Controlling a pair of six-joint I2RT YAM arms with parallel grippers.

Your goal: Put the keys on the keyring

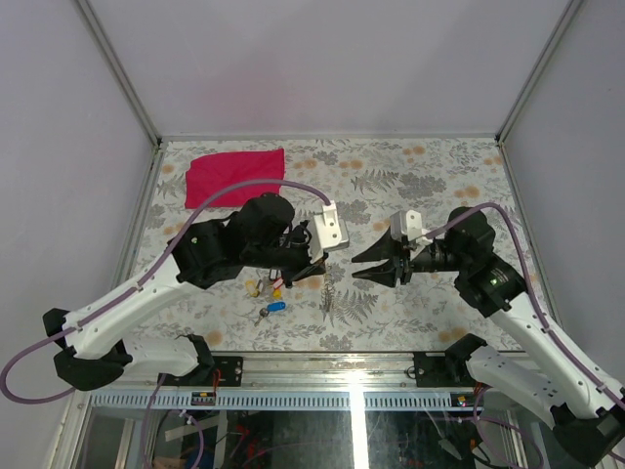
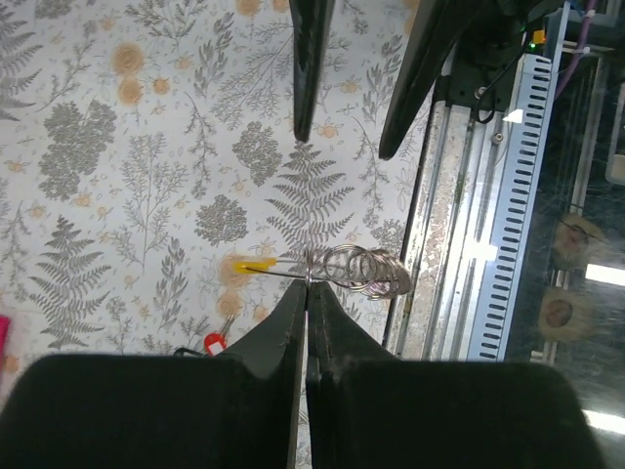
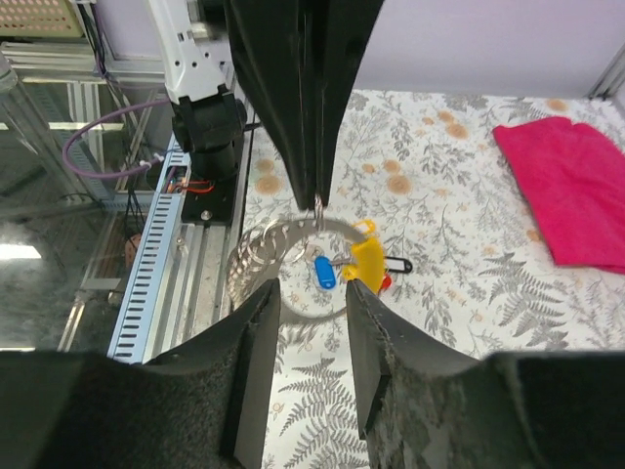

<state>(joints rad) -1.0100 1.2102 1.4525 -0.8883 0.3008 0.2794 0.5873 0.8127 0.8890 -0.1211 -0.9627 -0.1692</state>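
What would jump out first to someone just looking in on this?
The left fingers, shut on the keyring at mid-table, with the open right fingers facing it from close by. Next, the bright red cloth at the far left corner and the coloured keys lying near the left arm.
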